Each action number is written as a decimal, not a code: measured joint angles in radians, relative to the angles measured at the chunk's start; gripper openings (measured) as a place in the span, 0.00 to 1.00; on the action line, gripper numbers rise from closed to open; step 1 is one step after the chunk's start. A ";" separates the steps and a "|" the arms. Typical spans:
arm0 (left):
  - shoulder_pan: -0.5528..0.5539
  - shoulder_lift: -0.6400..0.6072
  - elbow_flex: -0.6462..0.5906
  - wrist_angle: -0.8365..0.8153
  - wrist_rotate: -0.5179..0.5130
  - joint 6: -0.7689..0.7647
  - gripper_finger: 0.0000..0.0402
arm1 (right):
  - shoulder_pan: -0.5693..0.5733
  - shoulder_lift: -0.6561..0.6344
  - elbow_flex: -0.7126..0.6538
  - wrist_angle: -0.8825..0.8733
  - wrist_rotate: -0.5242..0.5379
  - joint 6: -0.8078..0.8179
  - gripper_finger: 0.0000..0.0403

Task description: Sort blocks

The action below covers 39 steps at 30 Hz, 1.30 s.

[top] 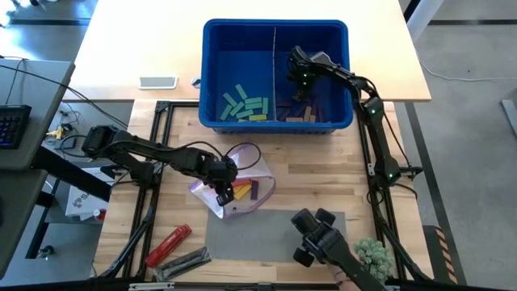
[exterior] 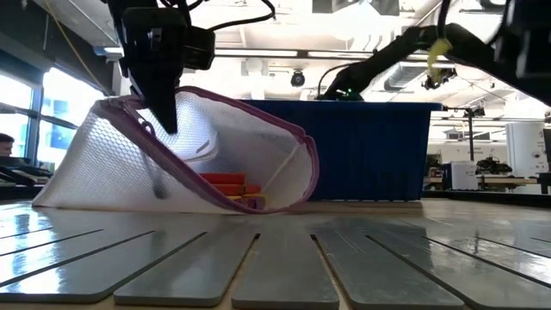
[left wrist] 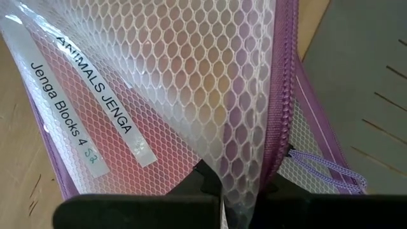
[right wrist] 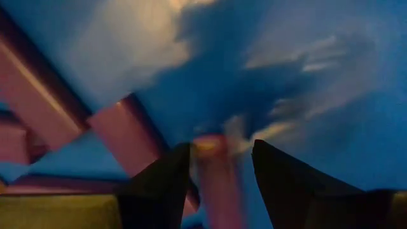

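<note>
The mesh pouch [top: 234, 190] was pinched up by the left gripper [top: 224, 192] to expose blocks [exterior: 228, 182]; a purple block [right wrist: 216, 178] was being reached for by the right gripper [right wrist: 219, 168] in the bin [top: 212, 73].

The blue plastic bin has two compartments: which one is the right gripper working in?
The right-hand compartment, holding purple and tan blocks; the right gripper is over it.

Overhead, table-level, two close wrist views

The wooden slat table [top: 323, 182] carries a blue bin [top: 212, 73], mesh pouch [top: 212, 198], grey mat [top: 250, 234] and red tool [top: 168, 244].
</note>
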 joint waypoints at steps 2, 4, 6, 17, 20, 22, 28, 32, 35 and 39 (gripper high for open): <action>0.000 0.000 0.000 0.000 0.000 0.000 0.00 | -0.004 0.018 0.000 -0.007 0.001 0.001 0.39; 0.000 0.000 0.000 0.000 0.000 0.000 0.00 | -0.006 0.026 0.000 -0.023 0.000 0.002 0.39; 0.000 0.000 0.000 -0.001 0.000 -0.005 0.00 | -0.006 0.027 0.002 -0.028 0.009 0.002 0.39; 0.000 0.000 0.000 -0.001 -0.001 -0.006 0.00 | -0.011 0.029 0.001 -0.121 0.045 0.002 0.39; 0.000 0.000 0.000 -0.001 -0.006 -0.006 0.00 | -0.011 0.029 0.001 -0.104 0.046 0.002 0.39; 0.003 0.000 0.000 -0.001 -0.008 -0.006 0.00 | -0.013 0.029 0.000 -0.093 0.050 0.002 0.39; 0.003 0.000 0.000 -0.001 -0.010 -0.006 0.00 | -0.029 0.029 0.000 -0.091 0.057 0.025 0.33; 0.003 0.000 0.000 -0.001 -0.020 -0.006 0.00 | -0.037 0.029 0.000 -0.091 0.047 0.028 0.17; 0.003 0.000 -0.001 0.006 -0.034 -0.009 0.00 | -0.041 0.018 0.000 -0.097 -0.016 0.043 0.09; 0.004 0.000 -0.001 0.045 -0.036 -0.021 0.00 | -0.034 -0.032 -0.003 -0.105 -0.030 0.050 0.10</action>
